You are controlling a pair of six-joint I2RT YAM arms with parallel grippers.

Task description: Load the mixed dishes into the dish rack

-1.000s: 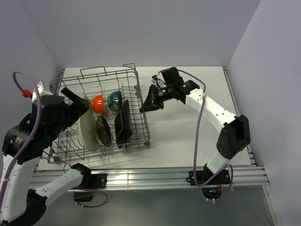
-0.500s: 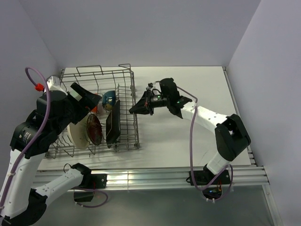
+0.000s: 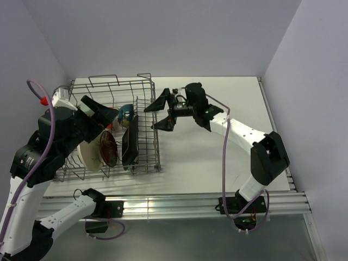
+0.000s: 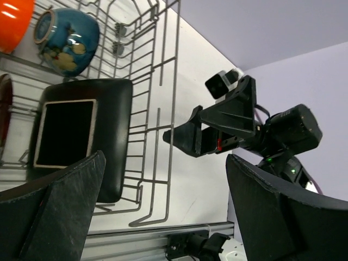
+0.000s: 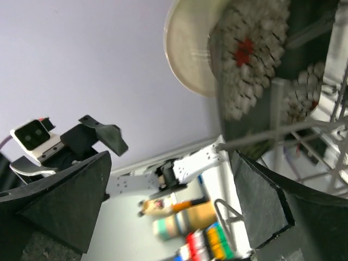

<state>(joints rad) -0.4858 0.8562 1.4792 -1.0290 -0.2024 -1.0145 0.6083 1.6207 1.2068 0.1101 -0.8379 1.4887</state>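
Dish rack (image 3: 144,103) loaded and freshly shoved left, both arms empty-handed.

Nearest me, the left gripper (image 3: 98,114) hangs over the rack's left side, fingers wide with nothing between them. Below it the cream plate (image 3: 87,155), red floral plate (image 3: 109,149) and black square plate (image 3: 129,144) stand on edge among the tines, with the orange bowl (image 4: 11,22) and blue bowl (image 3: 126,114) behind them. A second ago the rack sat further right on the tabletop (image 3: 206,163); it has since slid left. The right gripper (image 3: 159,116), narrowed at the rack's right wall half a second back, now has its fingers spread wide just beside that wall, not touching. Every dish I can see is already racked, so I judge the loading about done.
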